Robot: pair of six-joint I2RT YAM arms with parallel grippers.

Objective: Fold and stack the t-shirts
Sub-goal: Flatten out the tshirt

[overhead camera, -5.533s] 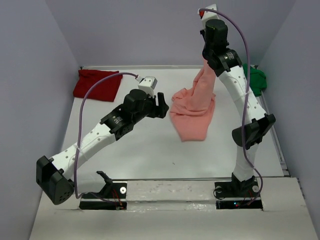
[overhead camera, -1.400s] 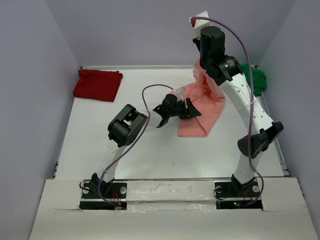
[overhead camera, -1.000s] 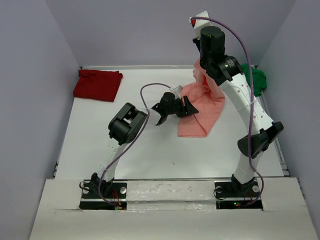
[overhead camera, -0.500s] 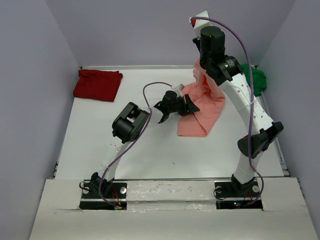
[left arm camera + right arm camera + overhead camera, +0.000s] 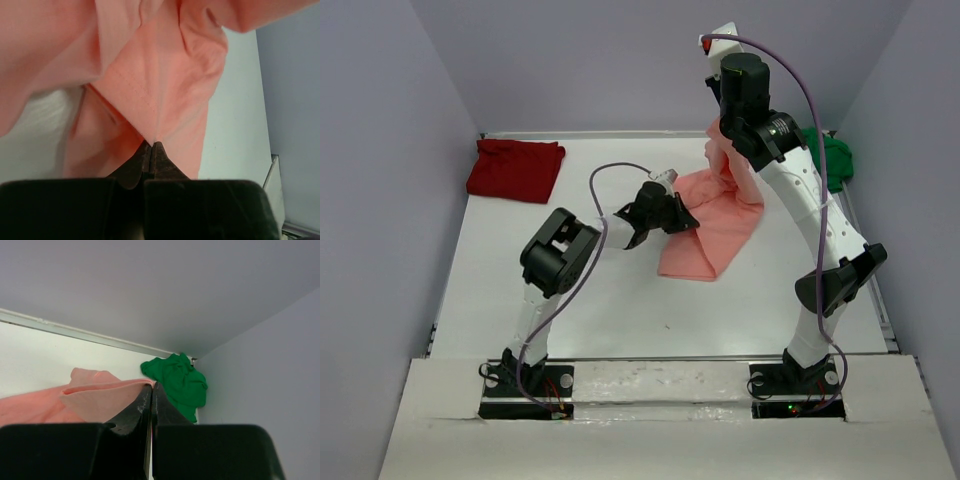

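The creased salmon-pink t-shirt (image 5: 715, 225) drapes toward 1 o'clock of centre on the table (image 5: 500, 270), its stitched hem clamped in the left gripper (image 5: 151, 149) and an upper fold clamped in the raised right gripper (image 5: 151, 388).

We list: salmon-pink t-shirt (image 5: 720, 215), plain, centre; dark red t-shirt (image 5: 515, 168), ten o'clock; bright green t-shirt (image 5: 835, 160), two o'clock; white table (image 5: 650, 310).
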